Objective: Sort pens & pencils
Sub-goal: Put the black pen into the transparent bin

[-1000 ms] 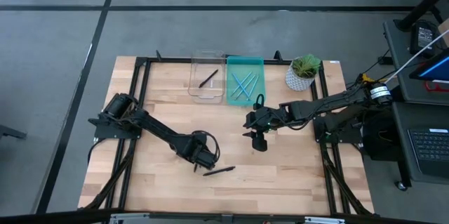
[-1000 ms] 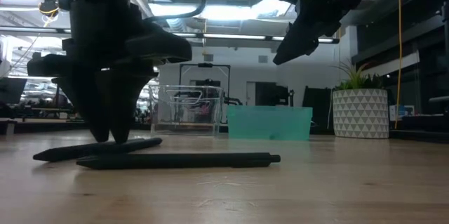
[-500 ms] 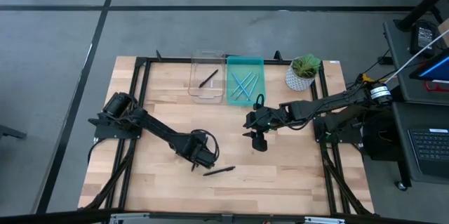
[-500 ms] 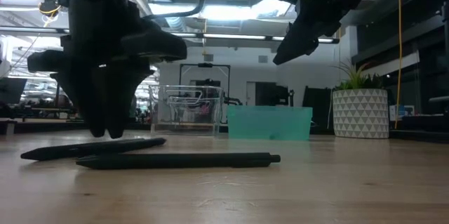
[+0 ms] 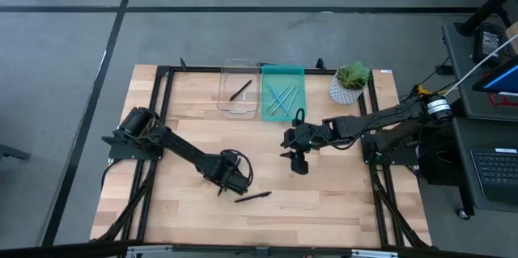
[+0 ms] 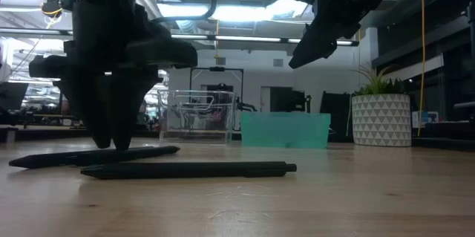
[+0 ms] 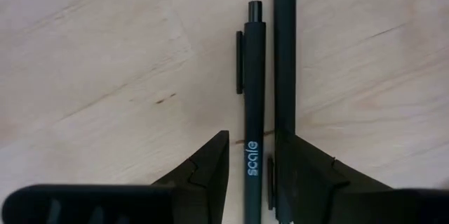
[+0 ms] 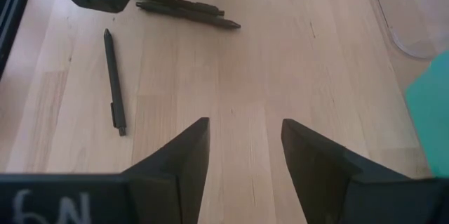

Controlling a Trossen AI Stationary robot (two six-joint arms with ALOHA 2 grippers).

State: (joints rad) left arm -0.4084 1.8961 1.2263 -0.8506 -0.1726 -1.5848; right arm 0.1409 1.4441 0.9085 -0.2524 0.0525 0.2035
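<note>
Two black pens lie side by side on the table under my left gripper (image 5: pixel 233 181). It points down, open, its fingers on either side of the pen marked "scale" (image 7: pixel 254 76). The other pen (image 7: pixel 284 55) runs beneath one finger. A third black pen (image 5: pixel 252 197) lies flat nearer the table's front edge. A fourth black pen (image 5: pixel 240 90) lies in the clear box (image 5: pixel 227 103). Several teal pens (image 5: pixel 279 96) lie in the teal tray (image 5: pixel 301 96). My right gripper (image 5: pixel 298 165) hangs open above mid-table, holding nothing. My left gripper comes from above, pointing down, its fingers set across the two pens. One fingertip (image 7: pixel 298 175) stands on or against the unmarked black pen's side (image 7: pixel 284 122). The "scale" pen lies loose in the gap. Both pens lie flat on the table.
A potted plant (image 5: pixel 350 84) stands at the far right, beside the teal tray. The black frame rails (image 5: pixel 162 129) run along the table's left and right sides. Bare wood lies between the two grippers and along the front edge.
In the low view the black pen at my left fingertips has swung flat on the table. Its left end has slid toward the table's left edge. My left gripper has stayed over it, and its finger gap looks the same.
</note>
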